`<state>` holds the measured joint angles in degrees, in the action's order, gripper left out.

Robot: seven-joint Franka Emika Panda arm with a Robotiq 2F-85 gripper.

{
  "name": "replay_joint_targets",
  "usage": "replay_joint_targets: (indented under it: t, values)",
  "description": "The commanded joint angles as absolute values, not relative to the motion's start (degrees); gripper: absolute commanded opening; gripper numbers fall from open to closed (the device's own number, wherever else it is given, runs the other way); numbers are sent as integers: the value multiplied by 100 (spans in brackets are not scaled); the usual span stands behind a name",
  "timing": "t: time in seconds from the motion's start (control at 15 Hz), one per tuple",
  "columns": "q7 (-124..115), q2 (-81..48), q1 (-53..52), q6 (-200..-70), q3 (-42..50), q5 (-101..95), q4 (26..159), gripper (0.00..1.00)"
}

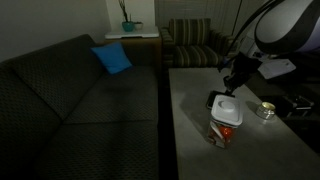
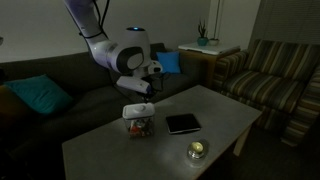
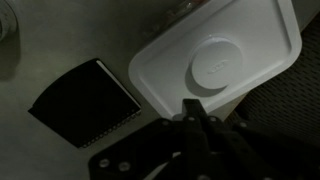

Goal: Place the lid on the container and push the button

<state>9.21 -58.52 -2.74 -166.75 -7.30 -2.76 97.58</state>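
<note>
The white lid lies on top of the container, a small clear tub with red and white contents standing on the grey table. Both exterior views show this, with the lid capping the container. My gripper hangs just above the lid's far edge. In the wrist view the lid fills the upper right and shows a round raised disc in its middle. My gripper's fingers are pressed together, their tips at the lid's near edge, with nothing between them.
A flat black tablet-like slab lies on the table beside the container. A small round shiny tin sits nearer the table edge. A dark sofa with a blue cushion and a striped armchair flank the table.
</note>
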Motion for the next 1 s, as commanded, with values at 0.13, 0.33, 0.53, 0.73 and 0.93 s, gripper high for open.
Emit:
replay_joint_targets:
  t: [0.13,0.33,0.53,0.73,0.93]
  values:
    - [798,-5373,-425,-16605,-684,-338,10345,0]
    - [874,-5173,-439,-16874,-748,-379,10728,0]
    - [872,-5197,-504,-17126,-736,-398,10866,0]
    - [779,-5380,-666,-17469,-569,-425,10831,0]
    - [781,-5582,-683,-17714,-510,-423,10736,0]
